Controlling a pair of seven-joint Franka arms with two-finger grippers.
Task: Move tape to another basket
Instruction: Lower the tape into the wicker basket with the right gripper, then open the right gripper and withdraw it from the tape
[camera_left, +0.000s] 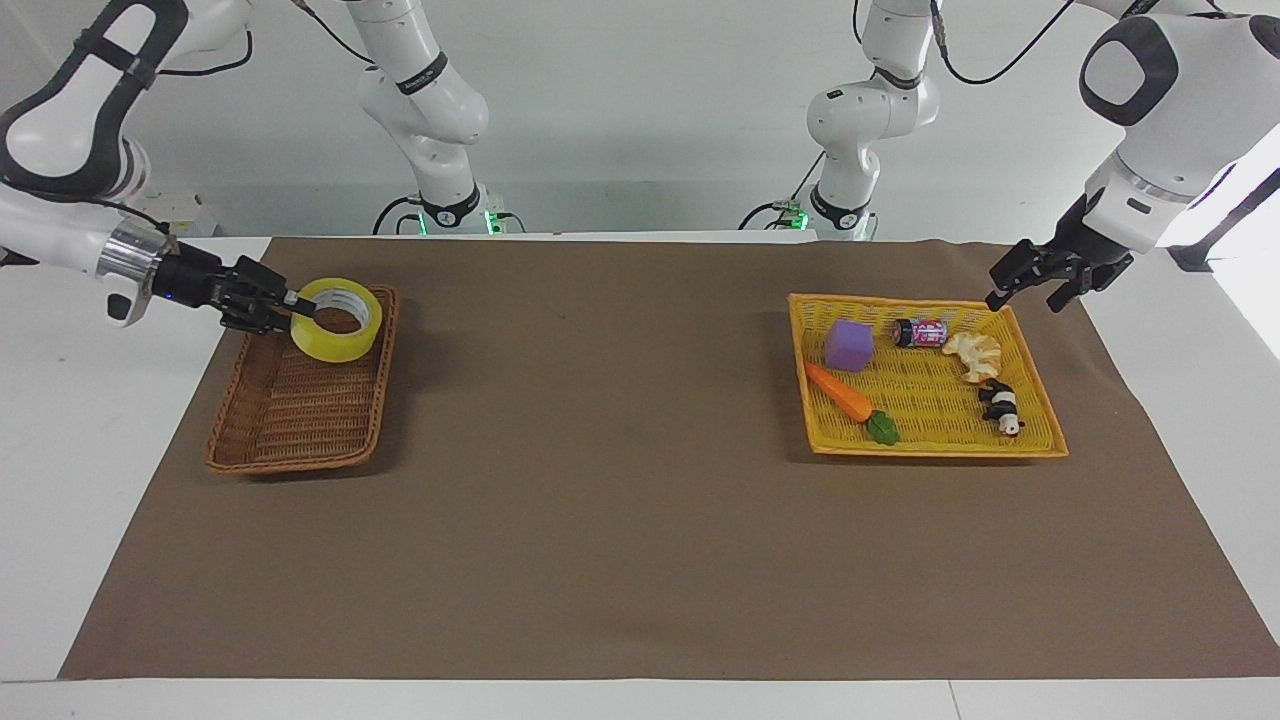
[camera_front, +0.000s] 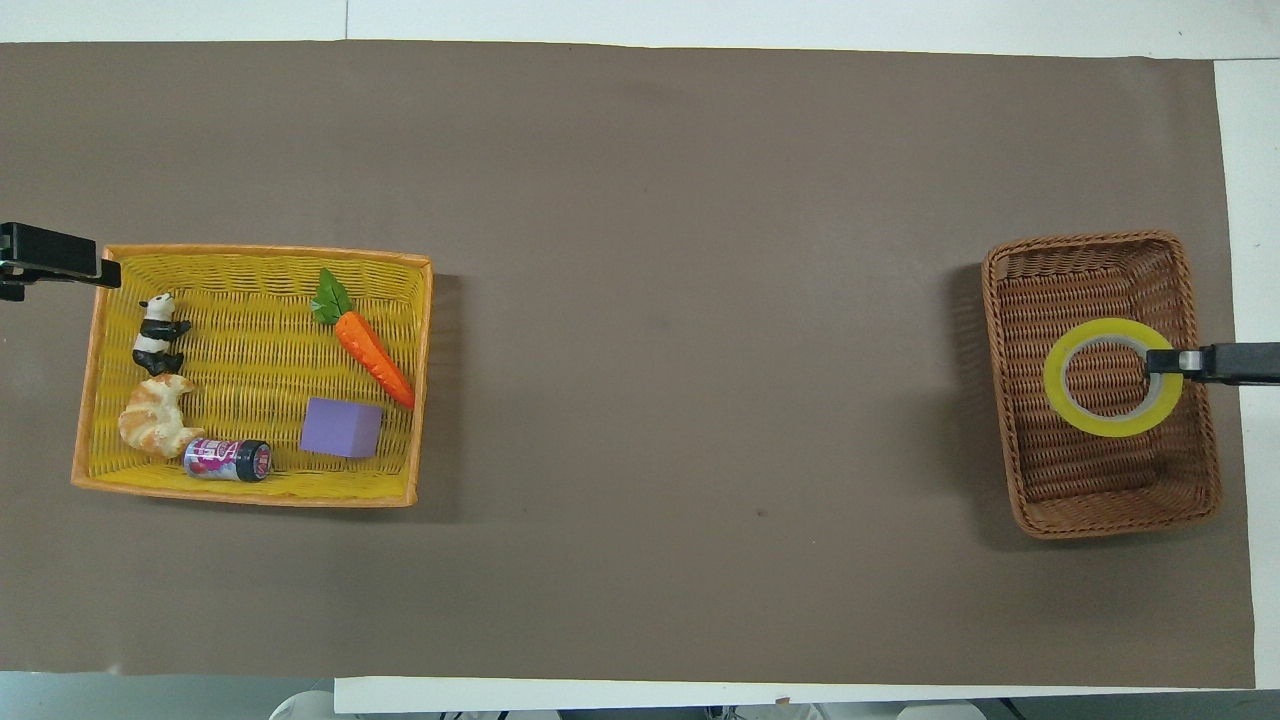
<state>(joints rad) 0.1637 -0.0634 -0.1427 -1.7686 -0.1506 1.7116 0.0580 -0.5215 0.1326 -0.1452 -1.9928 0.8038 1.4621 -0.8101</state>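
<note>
The yellow tape (camera_left: 336, 346) hangs tilted in my right gripper (camera_left: 300, 305), which is shut on the roll's rim. It is over the middle of the dark-brown wicker basket (camera_left: 290, 410). In the overhead view the tape (camera_front: 1055, 385) covers the middle of the basket (camera_front: 1100, 480), with the right gripper (camera_front: 1160, 362) reaching in over the basket's outer wall. My left gripper (camera_left: 1030, 290) is open and empty, in the air just off the corner of the yellow tray (camera_left: 935, 452); only its tip shows in the overhead view (camera_front: 95, 268).
The yellow tray (camera_front: 240, 495) at the left arm's end holds a carrot (camera_front: 372, 348), a purple cube (camera_front: 341, 427), a can (camera_front: 228, 459), a croissant (camera_front: 155, 427) and a panda figure (camera_front: 157, 333). A brown mat covers the table.
</note>
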